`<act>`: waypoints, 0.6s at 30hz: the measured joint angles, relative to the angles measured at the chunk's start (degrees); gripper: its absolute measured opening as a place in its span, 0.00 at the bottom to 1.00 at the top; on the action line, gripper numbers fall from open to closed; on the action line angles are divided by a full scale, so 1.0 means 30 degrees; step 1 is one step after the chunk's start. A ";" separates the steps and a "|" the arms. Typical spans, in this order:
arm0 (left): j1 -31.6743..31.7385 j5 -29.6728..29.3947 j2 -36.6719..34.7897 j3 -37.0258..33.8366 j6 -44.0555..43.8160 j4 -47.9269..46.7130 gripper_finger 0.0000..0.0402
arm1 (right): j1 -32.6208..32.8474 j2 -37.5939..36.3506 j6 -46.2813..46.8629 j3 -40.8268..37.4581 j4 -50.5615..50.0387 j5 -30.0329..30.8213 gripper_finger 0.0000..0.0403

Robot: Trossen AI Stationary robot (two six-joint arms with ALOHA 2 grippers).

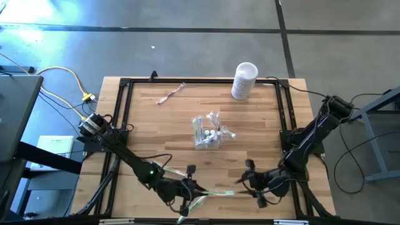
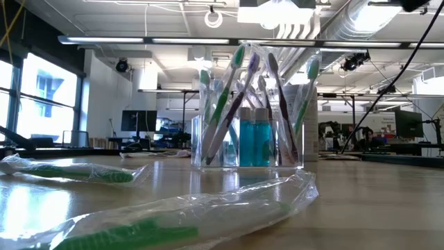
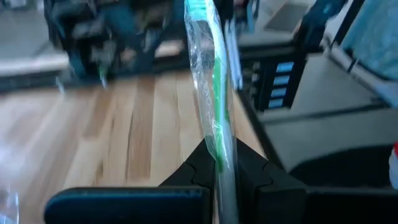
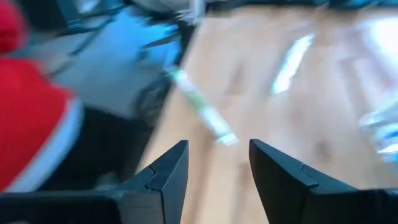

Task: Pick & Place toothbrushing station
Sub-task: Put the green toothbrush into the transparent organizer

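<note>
On the pale wooden table (image 1: 162, 134), framed by black rails, a clear plastic cup (image 1: 207, 132) of toothbrushes and teal tubes stands near the middle. A white canister (image 1: 244, 80) stands at the far edge, a loose wrapped item (image 1: 170, 94) to its left. At the near edge the left gripper (image 1: 187, 189) is clenched on a wrapped green toothbrush (image 3: 214, 93); the right gripper (image 1: 250, 180), just beside its tip, is released and empty. Another wrapped toothbrush (image 2: 76, 172) lies nearby. Beyond are grey concrete floor, ceiling ducts, windows and monitors.
</note>
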 joint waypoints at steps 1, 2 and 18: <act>-0.0007 0.0017 -0.0007 0.0007 0.0315 0.0470 0.04 | -0.0082 0.0214 -0.0428 0.0000 0.0259 0.0889 0.40; 0.0022 0.0131 -0.0007 -0.0022 0.0411 0.0826 0.04 | -0.0218 0.0465 -0.1039 0.0000 0.0614 0.1651 0.40; 0.0066 0.0204 0.0156 -0.1217 0.1515 0.4236 0.04 | -0.2500 0.2419 -0.9620 -0.0015 1.0669 0.1069 0.40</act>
